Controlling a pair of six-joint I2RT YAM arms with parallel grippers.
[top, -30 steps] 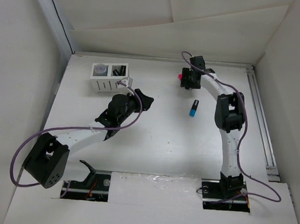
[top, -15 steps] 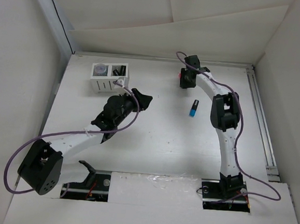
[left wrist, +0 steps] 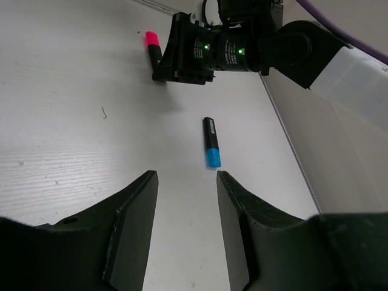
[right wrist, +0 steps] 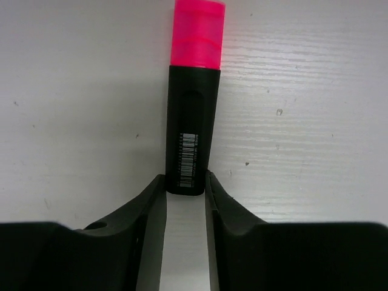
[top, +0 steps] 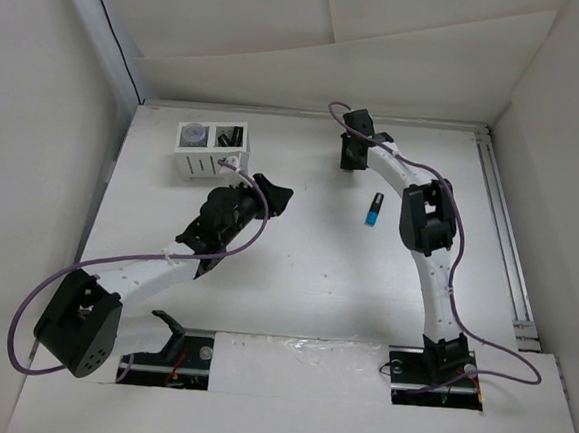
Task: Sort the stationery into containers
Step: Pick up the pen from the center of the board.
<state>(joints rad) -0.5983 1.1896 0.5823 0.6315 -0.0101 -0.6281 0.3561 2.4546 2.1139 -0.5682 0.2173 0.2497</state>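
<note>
Left gripper: fingers spread, empty. Beyond it, blue-capped black stubby highlighter lies loose on white table. Farther back, right gripper clamps butt end of pink-capped black highlighter, lying flat on table. White two-compartment slotted box stands far left.

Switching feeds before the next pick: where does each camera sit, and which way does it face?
Top external: above and behind the bases, looking down on the table; both arms show whole.
Left wrist: on the left arm, looking across the table past its open left tool at the blue-capped highlighter and the right tool.
Right wrist: on the right arm, looking along its fingers, closed on the pink-capped highlighter.
Shared: both wrist views show the pink-capped highlighter; top and left wrist show the blue-capped one.
</note>
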